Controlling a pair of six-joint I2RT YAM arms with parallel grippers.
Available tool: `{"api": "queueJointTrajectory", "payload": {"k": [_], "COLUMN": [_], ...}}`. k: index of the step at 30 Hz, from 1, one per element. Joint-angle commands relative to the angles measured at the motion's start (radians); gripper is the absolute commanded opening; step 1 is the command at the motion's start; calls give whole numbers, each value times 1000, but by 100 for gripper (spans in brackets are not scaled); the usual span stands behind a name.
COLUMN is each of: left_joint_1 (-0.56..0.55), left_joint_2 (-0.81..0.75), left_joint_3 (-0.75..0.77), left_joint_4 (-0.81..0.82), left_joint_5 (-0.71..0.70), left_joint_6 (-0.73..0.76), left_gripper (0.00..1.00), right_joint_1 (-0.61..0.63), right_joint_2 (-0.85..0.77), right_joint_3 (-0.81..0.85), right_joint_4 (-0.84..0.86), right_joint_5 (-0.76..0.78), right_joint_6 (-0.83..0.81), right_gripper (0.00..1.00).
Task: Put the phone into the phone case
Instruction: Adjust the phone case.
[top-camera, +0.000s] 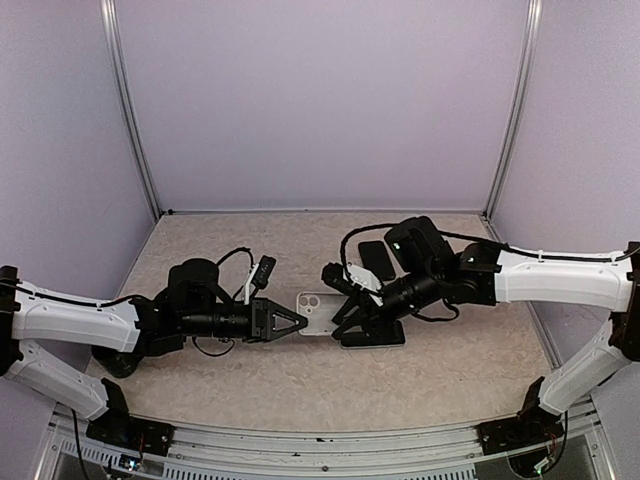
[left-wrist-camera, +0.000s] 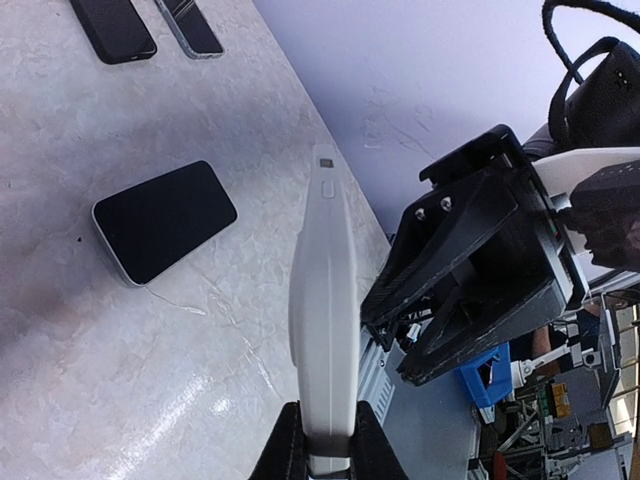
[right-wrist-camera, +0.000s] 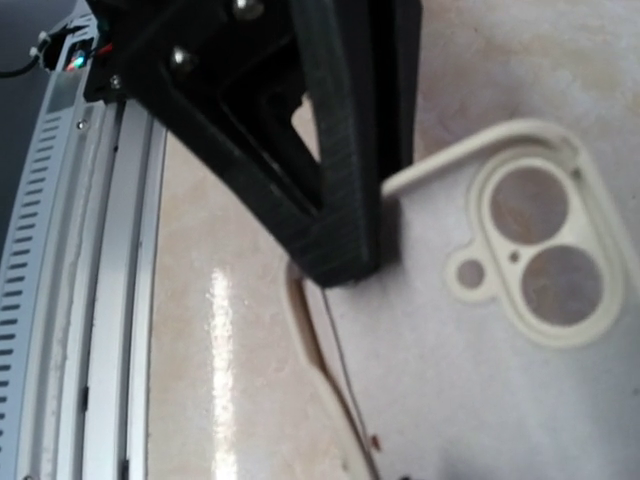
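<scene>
My left gripper (top-camera: 297, 322) is shut on one end of the white phone case (top-camera: 318, 314) and holds it above the table. In the left wrist view the case (left-wrist-camera: 325, 290) stands edge-on between my fingertips (left-wrist-camera: 325, 445). The phone (left-wrist-camera: 165, 220), black screen with a pale rim, lies flat on the table; in the top view it (top-camera: 385, 335) is partly under the right arm. My right gripper (top-camera: 340, 300) is open at the case's far end, its black fingers (left-wrist-camera: 450, 240) beside the case without touching it. The right wrist view shows the case's camera cutout (right-wrist-camera: 540, 250) and a left finger (right-wrist-camera: 340, 150); its own fingers are out of frame.
Two other dark phones (top-camera: 377, 260) lie at the back of the beige table (top-camera: 230, 250), also in the left wrist view (left-wrist-camera: 112, 28). Lilac walls enclose three sides. A metal rail (top-camera: 330, 440) runs along the near edge.
</scene>
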Motion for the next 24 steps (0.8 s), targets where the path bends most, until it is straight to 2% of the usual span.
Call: {"api": "queueJointTrajectory", "payload": {"k": [1, 14, 18, 21, 24], "left_joint_1": [-5, -8, -16, -20, -20], "left_joint_2": [-20, -32, -31, -29, -30], "left_joint_3": [33, 34, 34, 32, 28], "left_joint_4": [22, 16, 15, 13, 11], "left_joint_5": [-23, -45, -51, -59, -73], "left_joint_6": [18, 17, 13, 9, 0], "left_gripper": [7, 7, 7, 7, 7], "right_joint_1": [13, 62, 67, 82, 111], "right_joint_2": [44, 100, 115, 134, 140], "right_joint_3": [18, 54, 66, 85, 95], "right_joint_4": [-12, -18, -21, -31, -35], "right_joint_5": [-7, 101, 143, 166, 215], "right_joint_6": [-5, 12, 18, 16, 6], "right_gripper": [31, 20, 14, 1, 0]}}
